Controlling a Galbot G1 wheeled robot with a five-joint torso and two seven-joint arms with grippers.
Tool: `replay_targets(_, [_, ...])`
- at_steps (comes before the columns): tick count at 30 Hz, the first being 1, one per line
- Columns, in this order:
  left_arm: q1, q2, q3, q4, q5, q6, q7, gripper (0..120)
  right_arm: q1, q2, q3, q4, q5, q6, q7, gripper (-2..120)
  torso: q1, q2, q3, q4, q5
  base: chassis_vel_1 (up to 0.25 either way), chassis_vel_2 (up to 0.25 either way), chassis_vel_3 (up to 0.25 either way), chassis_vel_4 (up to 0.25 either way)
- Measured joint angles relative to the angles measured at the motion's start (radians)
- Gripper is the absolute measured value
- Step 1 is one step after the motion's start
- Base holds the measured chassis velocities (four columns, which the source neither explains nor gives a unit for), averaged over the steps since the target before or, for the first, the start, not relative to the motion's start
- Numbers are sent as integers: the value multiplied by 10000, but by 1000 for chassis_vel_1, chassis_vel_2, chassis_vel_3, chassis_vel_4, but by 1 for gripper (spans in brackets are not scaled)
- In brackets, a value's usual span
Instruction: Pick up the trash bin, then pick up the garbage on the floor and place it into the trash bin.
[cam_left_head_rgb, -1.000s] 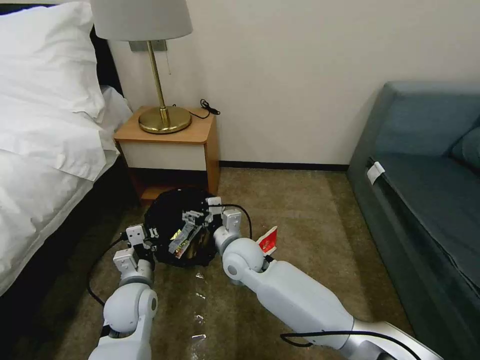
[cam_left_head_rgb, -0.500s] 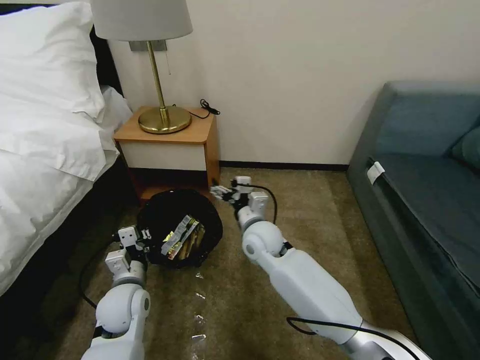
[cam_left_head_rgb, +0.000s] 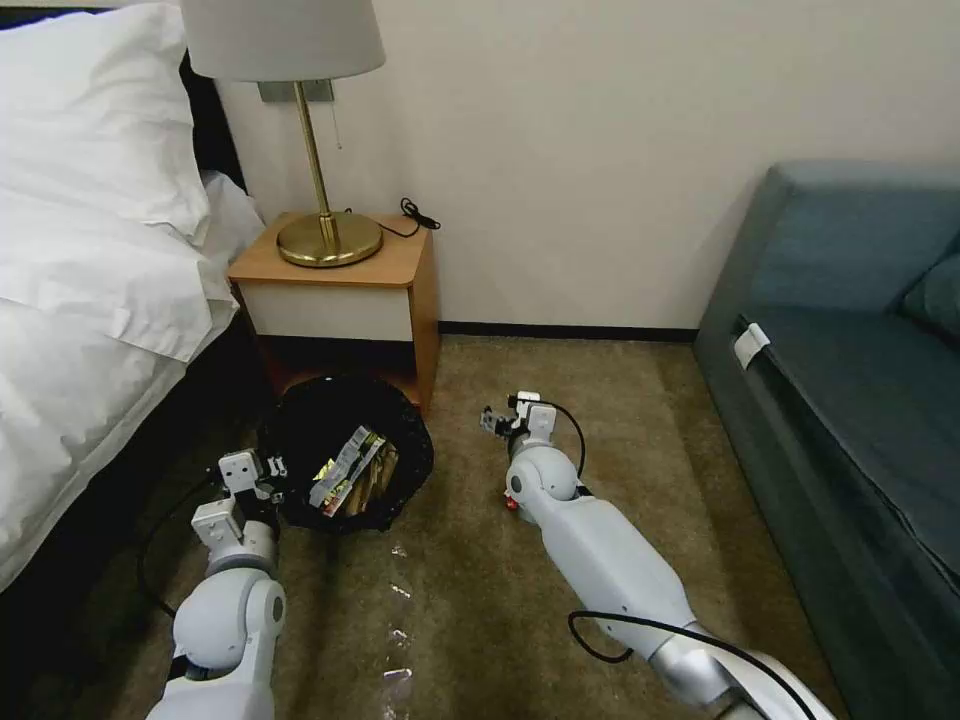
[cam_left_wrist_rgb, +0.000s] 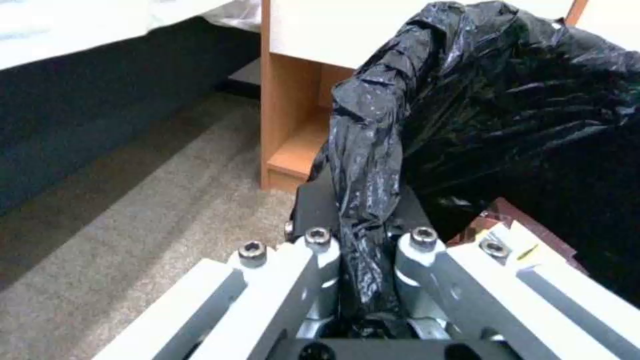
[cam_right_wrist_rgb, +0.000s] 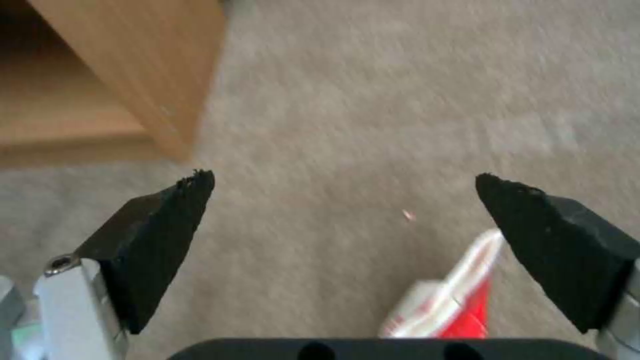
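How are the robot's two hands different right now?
The left end effector is shut on the trash bin, pinching its black bag at the rim; the right end effector is open and holds nothing. The left one sits beside the nightstand; the right one hangs over bare carpet, with a red-and-white carton below it.

Bed (cam_left_head_rgb: 70, 330), white linen and pillow (cam_left_head_rgb: 90, 110), along the floor's left edge. Wooden nightstand (cam_left_head_rgb: 345, 290) against the wall; brass lamp (cam_left_head_rgb: 325, 235) with pale shade on its top, black cord (cam_left_head_rgb: 415, 215) at its rear right corner. Teal sofa (cam_left_head_rgb: 860, 350) at right. Brown carpet (cam_left_head_rgb: 620, 420).
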Motion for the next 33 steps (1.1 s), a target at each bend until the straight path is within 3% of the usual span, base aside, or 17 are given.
replay_targets(5, [98,-124,219,-98,195,0,-12,4,-12,489,505,-861,-409,-692,313,100,-1,0,0,0,1,0,0,0,0])
replay_targets(15, [288,-110,203,-303,280,1,-48,4,-101,1203,1421,-2142,-1390,-664,-236,100,0,0,0,2,2,0,0,0,0])
replay_targets(33, [435,-162,230,-520,381,18,-54,4,-192,1228,2663,-3143,-2239,-216,-998,100,-1,0,-1,0,1,0,0,0,0])
